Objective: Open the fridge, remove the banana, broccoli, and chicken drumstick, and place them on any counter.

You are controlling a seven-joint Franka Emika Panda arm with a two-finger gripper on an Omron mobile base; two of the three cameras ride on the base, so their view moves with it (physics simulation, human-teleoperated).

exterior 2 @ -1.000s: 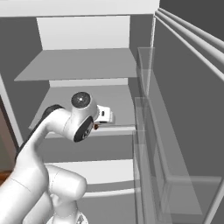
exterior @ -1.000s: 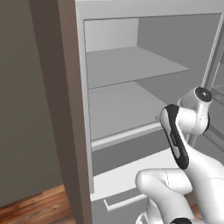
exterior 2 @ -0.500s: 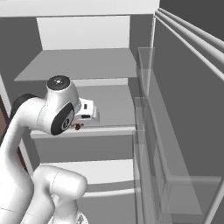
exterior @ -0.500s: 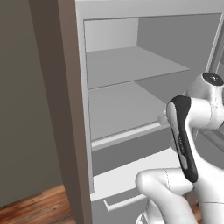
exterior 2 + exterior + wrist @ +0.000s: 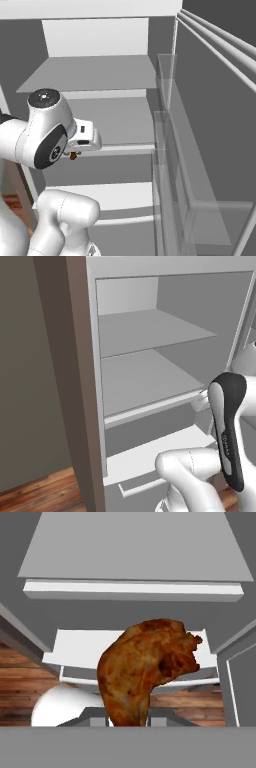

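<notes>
Room: a kitchen with a wood floor (image 5: 20, 677) and an open fridge (image 5: 145, 381).
Gripper: the gripper (image 5: 128, 722) is closed on the chicken drumstick (image 5: 142, 667).
Drumstick: it hangs in front of the fridge, clear of the shelves.
Drawer: the bottom drawer (image 5: 125, 652) lies behind it.
Shelf: a grey shelf (image 5: 135, 547) sits farther back.

Wall panel (image 5: 35, 371): dark brown, upright, between the grey-green wall and the fridge in the left base view.
Floor (image 5: 42, 496): reddish-brown wood planks, lower left corner of that view, running under the panel's foot.
Floor grain: probably lengthwise planks, too blurred to be sure.
</notes>
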